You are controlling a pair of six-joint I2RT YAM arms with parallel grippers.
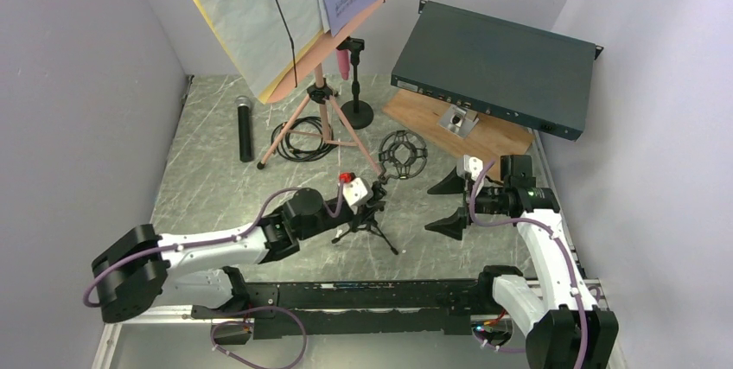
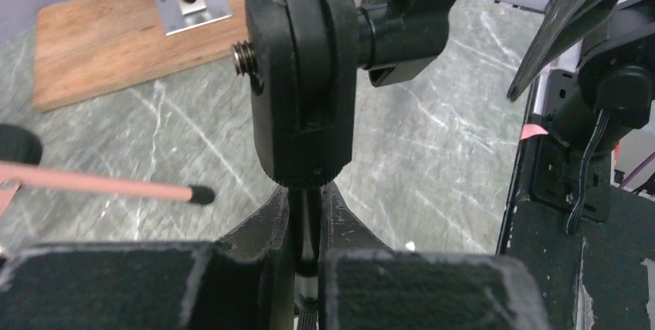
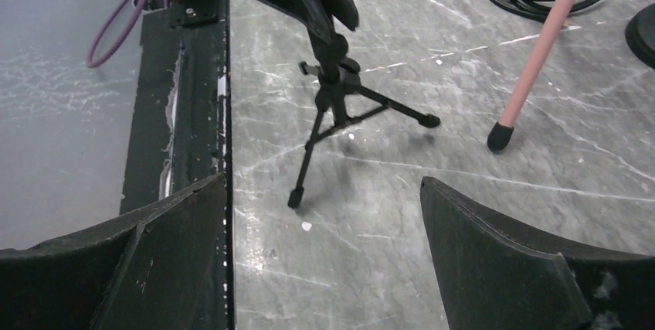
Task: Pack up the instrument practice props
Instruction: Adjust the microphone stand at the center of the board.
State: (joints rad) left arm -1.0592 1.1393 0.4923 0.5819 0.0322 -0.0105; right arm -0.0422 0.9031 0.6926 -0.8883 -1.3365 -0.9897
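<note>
Grey marbled worktop (image 1: 216,187) fills a white-walled corner, with both arms reaching in from 6 o'clock. Near the centre, slightly toward 6, the left gripper (image 1: 367,200) is clamped narrow on the thin stem of the small black tripod mic holder (image 1: 370,218); the left wrist view shows its fingers (image 2: 255,229) pressed on either side of that stem, below the holder's round head. From the right wrist view the holder's feet appear to rest on the worktop. The right gripper (image 1: 445,205) hangs at 4 o'clock, spread wide and holding nothing, just beside the holder. At 12 o'clock stands the pink music desk (image 1: 307,62) on its tripod legs, carrying white and yellow sheet-music pages (image 1: 246,6). A black microphone (image 1: 245,129) lies flat at 10 o'clock, with a coiled black cable (image 1: 302,138) around the feet of the desk. Just right of the desk, the pink microphone (image 1: 344,62) sits in the clip of a round-based stand (image 1: 356,112). A black shock mount (image 1: 403,153) sits on top of the held holder. At 2 o'clock the dark teal rack box (image 1: 493,66) rests tilted on the wooden board (image 1: 484,137), which also bears a small metal bracket (image 1: 456,118).
</note>
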